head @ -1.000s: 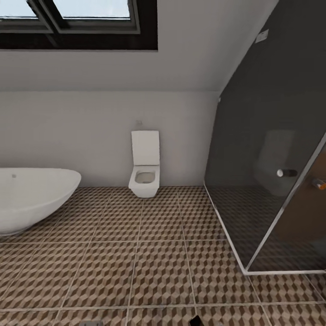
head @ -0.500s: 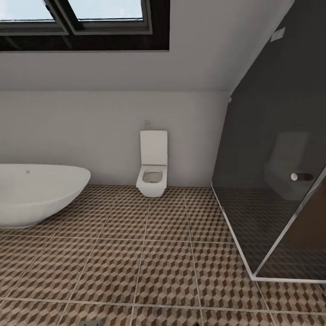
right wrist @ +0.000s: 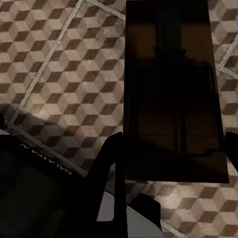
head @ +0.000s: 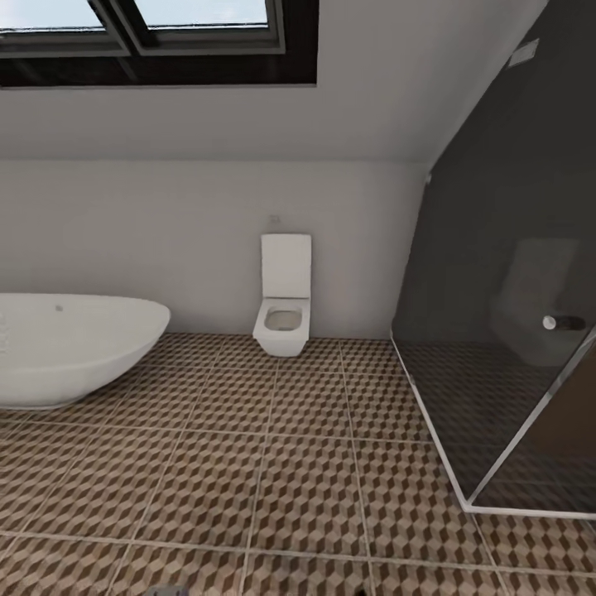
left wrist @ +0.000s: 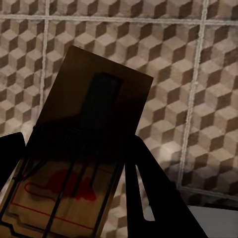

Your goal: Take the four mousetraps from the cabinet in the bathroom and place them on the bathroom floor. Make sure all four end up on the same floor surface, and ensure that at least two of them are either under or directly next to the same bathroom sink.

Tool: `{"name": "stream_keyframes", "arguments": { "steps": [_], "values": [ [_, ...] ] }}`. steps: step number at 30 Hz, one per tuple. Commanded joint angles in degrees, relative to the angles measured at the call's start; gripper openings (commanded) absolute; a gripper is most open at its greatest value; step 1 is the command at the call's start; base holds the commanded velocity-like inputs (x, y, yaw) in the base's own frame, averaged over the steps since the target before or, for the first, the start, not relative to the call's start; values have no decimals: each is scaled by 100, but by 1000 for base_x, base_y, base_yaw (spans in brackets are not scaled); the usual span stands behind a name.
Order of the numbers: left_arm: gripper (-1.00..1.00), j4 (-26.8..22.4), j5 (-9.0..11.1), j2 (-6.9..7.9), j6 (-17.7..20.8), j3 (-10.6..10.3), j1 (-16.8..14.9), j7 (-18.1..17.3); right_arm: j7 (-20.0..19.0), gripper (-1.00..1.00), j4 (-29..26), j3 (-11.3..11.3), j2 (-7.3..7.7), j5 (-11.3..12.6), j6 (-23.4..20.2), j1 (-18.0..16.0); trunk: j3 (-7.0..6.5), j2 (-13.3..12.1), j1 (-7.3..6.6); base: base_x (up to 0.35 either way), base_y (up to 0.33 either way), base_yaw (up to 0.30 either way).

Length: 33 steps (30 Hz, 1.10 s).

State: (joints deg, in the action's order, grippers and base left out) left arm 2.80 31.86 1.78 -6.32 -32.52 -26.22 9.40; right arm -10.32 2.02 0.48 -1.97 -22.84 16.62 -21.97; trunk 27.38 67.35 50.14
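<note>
Above cube-patterned bathroom floor (left wrist: 208, 74), each pincer (left wrist: 74, 163) (right wrist: 171, 148) grips a mousetrap (left wrist: 84, 144) (right wrist: 171, 94) between its fingers.

Pretty clearly it was a home bathroom: white tub (head: 70, 348), wall-hung toilet (head: 284, 308), glass shower enclosure (head: 497, 331), cube-patterned tile floor (head: 273, 463), skylight (head: 149, 33).

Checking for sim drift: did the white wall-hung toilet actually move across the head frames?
No. The white wall-hung toilet slides rightward in frame, but the white oval bathtub and dark glass shower enclosure slide with it. That is the camera turning, not the toilet moving.
</note>
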Motion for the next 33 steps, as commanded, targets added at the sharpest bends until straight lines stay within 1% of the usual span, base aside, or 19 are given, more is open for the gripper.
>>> {"name": "stream_keyframes", "arguments": {
  "steps": [1,10,15,21,28,33],
  "values": [
    [-100,15,40,-3,-27,-44,-8,-8,-23,-100,18,5,5,12,34,-9,13,4,0,0,0,191],
    [-100,16,40,-3,-27,-44,-8,-8,-24,-100,19,5,15,24,22,-9,32,4,0,0,0,125],
    [-100,17,40,-3,-27,-44,-7,-8,-23,-100,31,5,-14,25,18,-9,32,4,0,0,0,269],
    [-100,18,40,-3,-27,-44,-6,-8,-23,-100,40,6,0,24,16,-9,32,4,0,0,0,291],
    [-100,15,41,-3,-23,-44,-9,-11,-23,-100,60,13,-22,4,1,14,32,4,0,0,0,293],
    [-100,3,48,-36,-20,-30,16,-25,-17,-100,54,12,-18,5,-1,26,32,4,0,0,0,293]
  ]
}}
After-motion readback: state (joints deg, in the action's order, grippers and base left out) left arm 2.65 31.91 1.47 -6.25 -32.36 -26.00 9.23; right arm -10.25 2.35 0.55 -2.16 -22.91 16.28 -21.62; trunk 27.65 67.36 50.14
